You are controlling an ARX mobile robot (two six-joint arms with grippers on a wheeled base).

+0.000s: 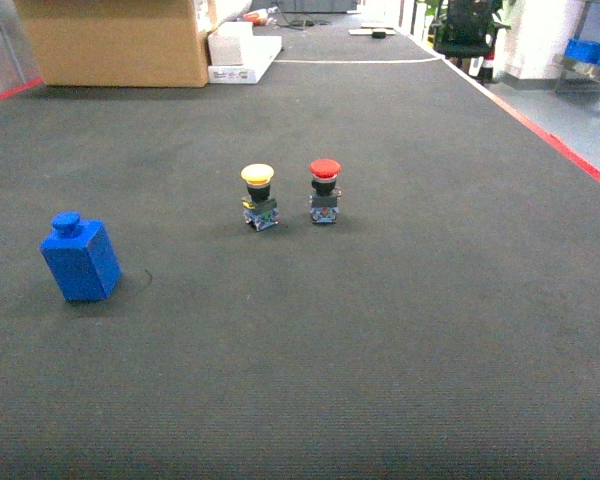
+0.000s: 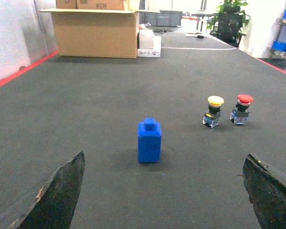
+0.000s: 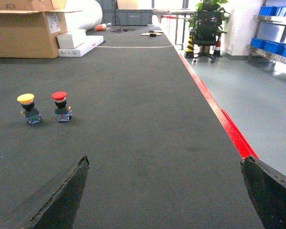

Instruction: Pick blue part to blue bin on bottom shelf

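Dark ribbed mat [image 1: 380, 350] bearing the upright blue part [image 1: 80, 258] — left gripper [image 2: 164, 193] and right gripper [image 3: 164, 193] both spread wide, empty.

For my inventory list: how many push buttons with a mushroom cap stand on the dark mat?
2. The yellow-capped button stands mid-mat; the red-capped button stands close on its right, apart from it. None seems hidden.
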